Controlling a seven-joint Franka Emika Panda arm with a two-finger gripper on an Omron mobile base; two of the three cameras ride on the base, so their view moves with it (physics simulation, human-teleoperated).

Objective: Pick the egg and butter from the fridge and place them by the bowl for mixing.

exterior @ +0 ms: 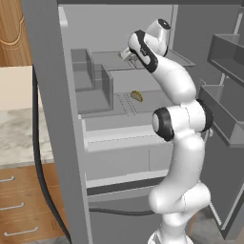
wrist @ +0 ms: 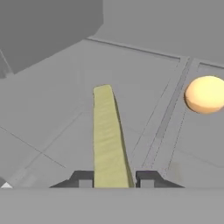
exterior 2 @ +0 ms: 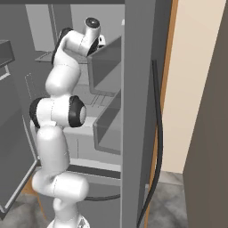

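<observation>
No brand, label or writing can be read on anything here. The fridge [exterior: 119, 138] is a tall matte grey cabinet with flat grey shelves, box-like bins at the left and racks on its open door at 3 o'clock in the left base view. The white, smooth-shelled arm with dark joints reaches into an upper shelf.

In the hand view the butter [wrist: 109, 140] is a thin, flat olive-yellow stick with a faintly mottled face and a squared far end, running from 6 o'clock up toward 12. The gripper [wrist: 113, 179] has its 2 dark, blocky jaws closed on the near end of the butter, 1 on each side, touching it. The egg [wrist: 205, 94] is a small smooth pale-yellow ball at about 2 o'clock from the butter, apart from it, resting on the grey shelf floor, which is crossed by thin straight seams.

In the left base view a small yellow thing [exterior: 137, 96] lies on the lower shelf; what it is I cannot tell. At 9 o'clock there, a pale marbled counter [exterior: 19, 138] sits above wooden drawers with slim metal handles.
</observation>
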